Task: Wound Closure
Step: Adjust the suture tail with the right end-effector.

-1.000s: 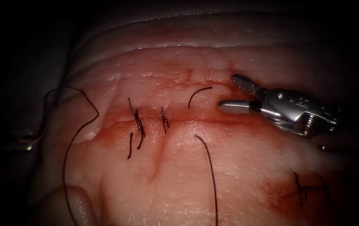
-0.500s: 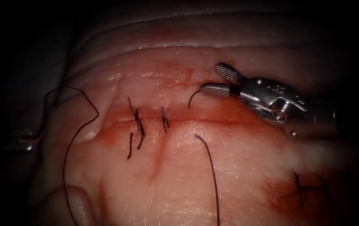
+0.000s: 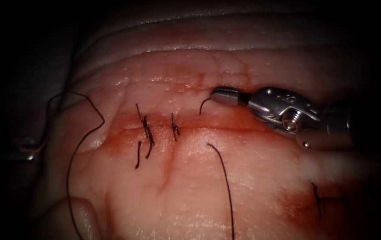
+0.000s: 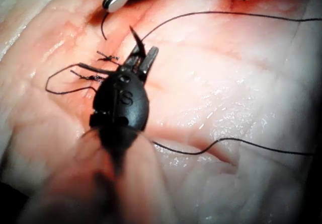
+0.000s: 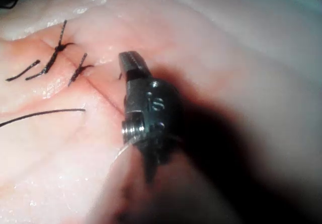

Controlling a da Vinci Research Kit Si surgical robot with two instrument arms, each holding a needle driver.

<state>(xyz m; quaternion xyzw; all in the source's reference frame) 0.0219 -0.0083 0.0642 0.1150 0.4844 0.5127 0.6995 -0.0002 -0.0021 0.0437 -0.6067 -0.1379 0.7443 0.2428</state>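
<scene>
Watching the pale, glistening slab of pork-belly tissue (image 3: 252, 178), soft and wet with red fluid (image 3: 124, 133) along its horizontal cut (image 3: 226, 128), I judge tearing the main risk: a hard pull would drag thread through that yielding edge. The right arm's shiny steel tool (image 3: 219, 95) has its ribbed fingers closed on the short dark tail of thread (image 3: 204, 106) just above the cut, right of the two knotted black stitches (image 3: 146, 129). Thin, slick thread could slip free. The left arm's black tool (image 4: 143, 58) hovers over the tissue; what it holds, I cannot tell. A long dark strand (image 3: 224, 178) lies loose below the cut. Where the needle is, I cannot tell.
</scene>
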